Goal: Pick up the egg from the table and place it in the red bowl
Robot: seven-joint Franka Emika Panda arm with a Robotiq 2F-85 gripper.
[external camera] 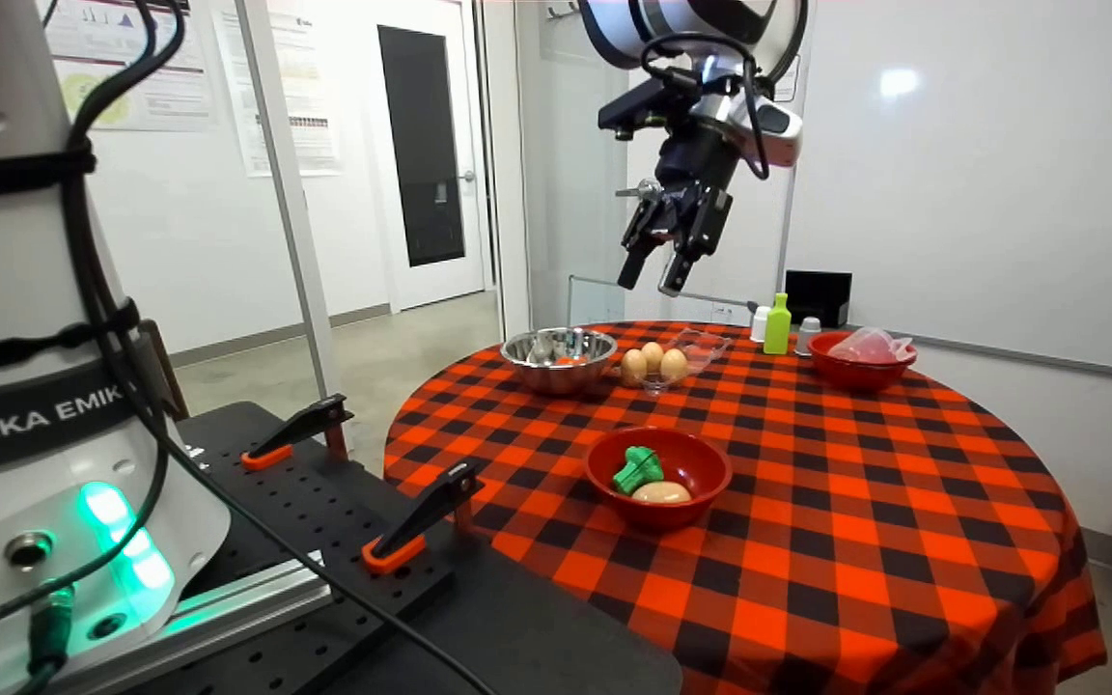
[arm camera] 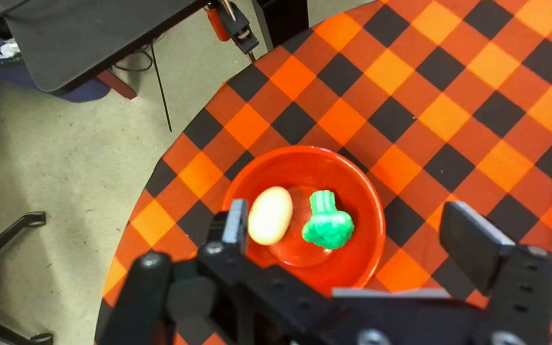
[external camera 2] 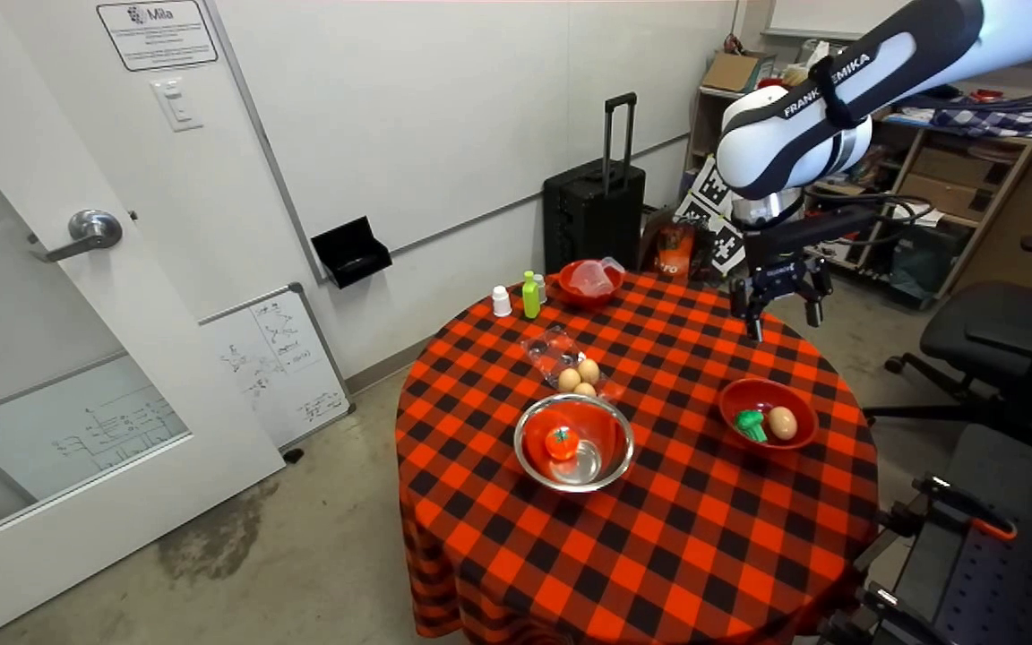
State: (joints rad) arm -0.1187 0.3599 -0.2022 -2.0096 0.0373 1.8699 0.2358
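A pale tan egg lies inside the glossy red bowl, beside a green toy broccoli. In both exterior views the egg rests in the red bowl, which stands on the checkered table. Three more eggs sit together by a clear plastic carton. My gripper is open with nothing between its fingers. In both exterior views the gripper hangs well above the table, apart from the bowl.
A steel bowl holds a red tomato. The clear carton lies behind it. Farther back stand a green bottle, white containers and another red bowl with pinkish clear plastic. A black clamped bench borders the table.
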